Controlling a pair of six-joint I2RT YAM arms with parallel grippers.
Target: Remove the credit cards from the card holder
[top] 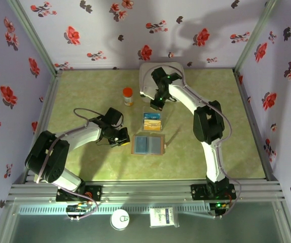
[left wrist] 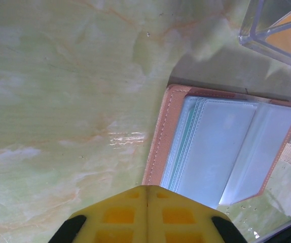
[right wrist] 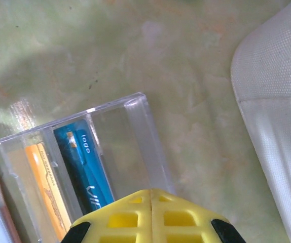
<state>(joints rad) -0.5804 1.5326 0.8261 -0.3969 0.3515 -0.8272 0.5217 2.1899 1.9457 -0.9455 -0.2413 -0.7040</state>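
Note:
The card holder (top: 148,145) lies open on the green table, showing two blue-grey panels inside a brown border. In the left wrist view the holder (left wrist: 226,152) shows clear pocket sleeves with a teal edge along them. My left gripper (top: 119,137) is shut and empty, its tips (left wrist: 147,188) just off the holder's left brown edge. Just beyond the holder, a blue credit card (right wrist: 82,167) and an orange-yellow credit card (right wrist: 46,192) stand in a clear divided box (top: 152,121). My right gripper (top: 158,105) is shut and empty, its tips (right wrist: 150,191) over the box's empty far compartment.
A large white rounded case (top: 160,76) lies at the back, under the right arm. A small orange-capped bottle (top: 128,96) stands left of it. A white round lid (top: 120,219) and a small packet (top: 164,216) sit on the near ledge below the arm bases.

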